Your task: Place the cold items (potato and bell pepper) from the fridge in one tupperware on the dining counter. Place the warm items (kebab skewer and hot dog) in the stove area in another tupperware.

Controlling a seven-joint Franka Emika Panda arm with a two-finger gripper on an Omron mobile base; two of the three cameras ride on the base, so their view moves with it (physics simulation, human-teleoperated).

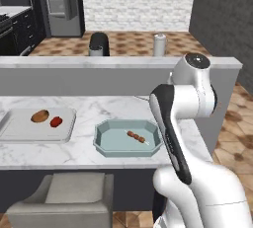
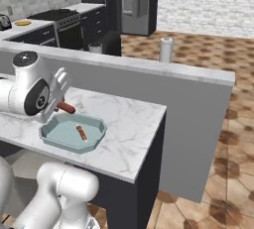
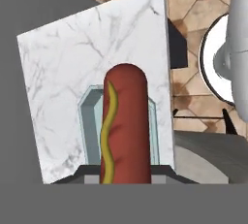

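My gripper (image 2: 59,104) hangs just above the far left rim of the teal octagonal tupperware (image 2: 49,135), shut on the hot dog (image 2: 66,107). In the hand view the hot dog (image 3: 124,121), red-brown with a yellow mustard line, stands between the fingertips over the teal tupperware (image 3: 88,121). The kebab skewer (image 1: 137,136) lies inside that container (image 1: 106,145). On the flat white tupperware (image 1: 20,131) at the left rest the potato (image 1: 39,116) and the red bell pepper (image 1: 56,121). Both containers sit on the marble dining counter (image 1: 99,108). The fridge (image 1: 62,2) stands far back.
A grey raised ledge (image 1: 99,63) backs the counter, with a white cylinder (image 1: 159,44) and a dark rounded object (image 1: 99,44) behind it. A grey chair (image 1: 64,197) stands below the counter's near edge. The stove (image 2: 54,17) is far left. The counter's right end (image 2: 149,124) drops to tiled floor.
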